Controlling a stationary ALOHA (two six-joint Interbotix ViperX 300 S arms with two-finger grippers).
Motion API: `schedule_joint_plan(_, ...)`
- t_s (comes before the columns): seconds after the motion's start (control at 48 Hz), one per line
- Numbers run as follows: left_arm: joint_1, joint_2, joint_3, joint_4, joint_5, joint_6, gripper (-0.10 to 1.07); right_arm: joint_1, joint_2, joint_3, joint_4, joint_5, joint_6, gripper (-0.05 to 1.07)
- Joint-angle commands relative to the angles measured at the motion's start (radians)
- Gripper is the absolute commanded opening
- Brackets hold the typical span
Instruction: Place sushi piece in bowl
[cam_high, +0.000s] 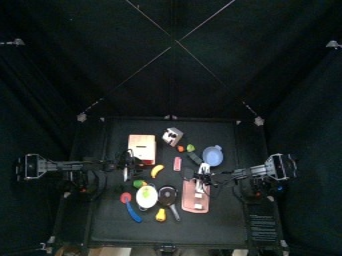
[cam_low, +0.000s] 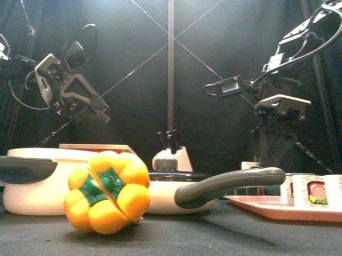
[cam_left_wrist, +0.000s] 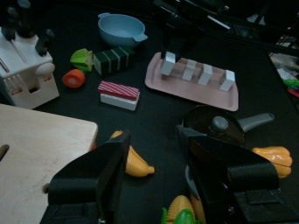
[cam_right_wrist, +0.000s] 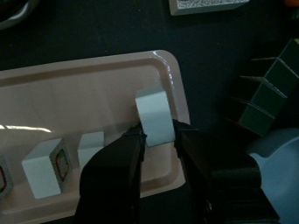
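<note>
Several white sushi pieces stand upright on a pink tray (cam_right_wrist: 70, 83). My right gripper (cam_right_wrist: 158, 133) is over the tray's end, its jaws closed against both sides of the end sushi piece (cam_right_wrist: 152, 112), which is lifted just off the tray. The light-blue bowl (cam_right_wrist: 275, 157) is close beside that end of the tray; it also shows in the top view (cam_high: 214, 154) and the left wrist view (cam_left_wrist: 121, 28). My left gripper (cam_left_wrist: 156, 166) is open and empty, hanging above the table between the wooden board (cam_left_wrist: 35, 149) and the black pan (cam_left_wrist: 222, 128).
A pink-and-white sushi piece (cam_left_wrist: 118, 94), a green sushi block (cam_left_wrist: 111, 59) and a tomato (cam_left_wrist: 73, 79) lie between board and bowl. A yellow pepper (cam_low: 107, 192), a white pot (cam_low: 40, 180) and the pan's handle (cam_low: 234, 185) stand at the front edge.
</note>
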Motion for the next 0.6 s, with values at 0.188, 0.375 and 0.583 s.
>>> schedule_joint_plan(0.188,0.003,-0.002,-0.012,0.0,-0.003,0.0,0.84,-0.089,-0.176,-0.018,0.02,-0.021,0.018,0.61)
schedule_joint_plan(0.375,0.003,0.0,-0.011,-0.002,-0.003,0.0,0.84,-0.204,-0.293,0.023,0.026,0.005,0.103,0.61)
schedule_joint_plan(0.583,0.003,-0.002,-0.011,-0.002,-0.003,0.0,0.84,-0.299,-0.357,0.107,0.032,0.023,0.155,0.62)
